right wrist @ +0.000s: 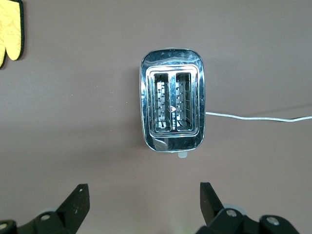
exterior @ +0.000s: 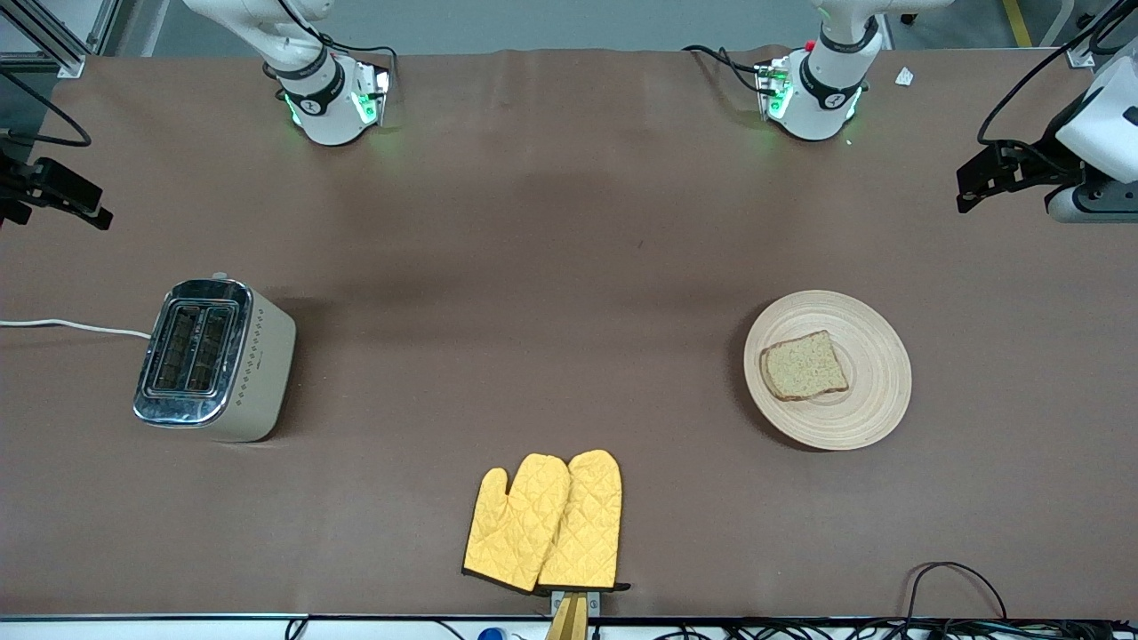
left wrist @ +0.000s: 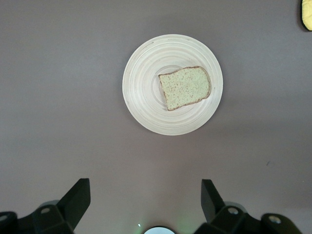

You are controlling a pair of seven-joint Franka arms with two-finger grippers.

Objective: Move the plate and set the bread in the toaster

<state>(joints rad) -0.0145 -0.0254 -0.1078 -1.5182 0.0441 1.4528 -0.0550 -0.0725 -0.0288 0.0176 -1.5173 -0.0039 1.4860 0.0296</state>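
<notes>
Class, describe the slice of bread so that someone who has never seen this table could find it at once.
Start at the brown table and go toward the left arm's end, where a round, pale wooden plate with ring grooves lies. The bread rests on that plate: one squarish, speckled slice with a darker crust, the only food in sight.

cord (exterior: 71, 326): runs off frame edge | oven mitts (exterior: 547, 523): cuffs near table edge, mostly cropped in wrist views
</notes>
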